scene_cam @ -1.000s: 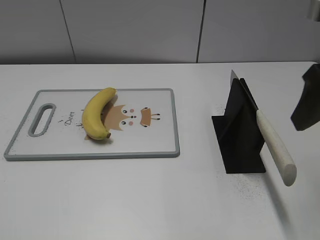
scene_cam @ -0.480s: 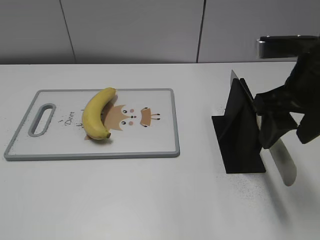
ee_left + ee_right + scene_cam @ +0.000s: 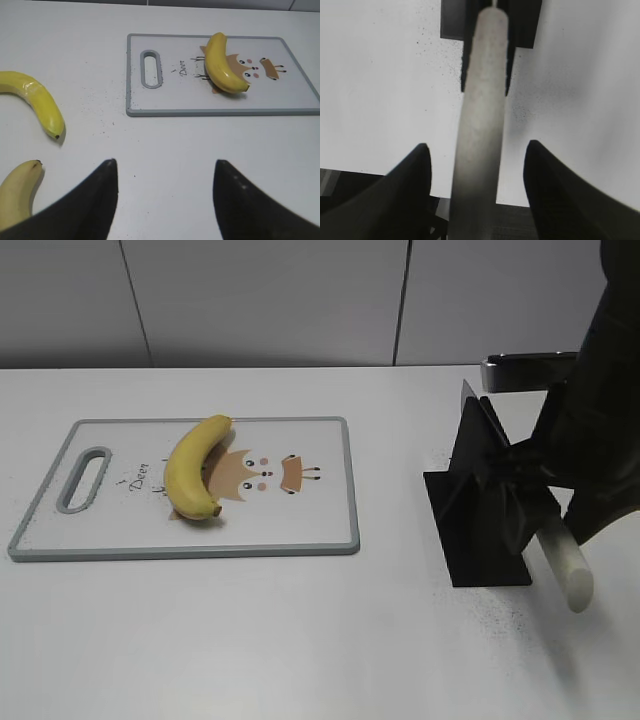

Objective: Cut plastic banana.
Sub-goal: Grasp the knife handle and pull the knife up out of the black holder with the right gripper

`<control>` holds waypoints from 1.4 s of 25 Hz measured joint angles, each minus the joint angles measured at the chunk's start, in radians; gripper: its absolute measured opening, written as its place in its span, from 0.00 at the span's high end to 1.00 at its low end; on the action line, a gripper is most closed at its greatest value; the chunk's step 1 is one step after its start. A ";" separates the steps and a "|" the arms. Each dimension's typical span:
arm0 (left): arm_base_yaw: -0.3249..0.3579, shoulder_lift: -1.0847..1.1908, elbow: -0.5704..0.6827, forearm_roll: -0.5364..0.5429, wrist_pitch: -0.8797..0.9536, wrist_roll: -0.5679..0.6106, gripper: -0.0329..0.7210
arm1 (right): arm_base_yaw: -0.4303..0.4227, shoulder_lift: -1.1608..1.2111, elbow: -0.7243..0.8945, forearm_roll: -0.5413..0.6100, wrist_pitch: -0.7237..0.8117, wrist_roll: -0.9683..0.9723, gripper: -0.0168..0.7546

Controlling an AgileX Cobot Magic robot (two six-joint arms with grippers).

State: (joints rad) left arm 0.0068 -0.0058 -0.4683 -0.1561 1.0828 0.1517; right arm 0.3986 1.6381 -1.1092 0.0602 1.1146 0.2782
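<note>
The knife's pale handle (image 3: 480,110) ran straight up the middle between the right gripper's (image 3: 476,172) two spread fingers, which stood wide open and did not touch it, with the blade in the black stand (image 3: 478,510). The plastic banana (image 3: 196,468) lay on the cutting board (image 3: 300,530), far to the left. The left gripper (image 3: 165,195) hung open over the bare table, with the banana well ahead of it.

The right gripper (image 3: 476,192) hung low at the far right with its jaws spread wide. The left gripper (image 3: 165,200) hovered apart, fingers (image 3: 95,200) likewise parted, holding nothing.
</note>
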 joint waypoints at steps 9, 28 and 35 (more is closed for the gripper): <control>0.000 0.000 0.000 0.000 0.000 0.000 0.18 | 0.000 0.023 -0.007 0.000 -0.017 0.020 0.57; 0.000 0.000 0.000 0.000 0.000 0.000 0.18 | 0.000 0.023 -0.014 0.009 0.034 0.050 0.77; 0.000 0.000 0.000 0.000 0.000 0.000 0.18 | 0.000 0.013 -0.052 0.007 0.041 0.058 0.77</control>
State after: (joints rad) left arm 0.0068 -0.0058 -0.4683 -0.1561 1.0828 0.1517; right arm 0.3986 1.6511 -1.1614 0.0672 1.1558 0.3366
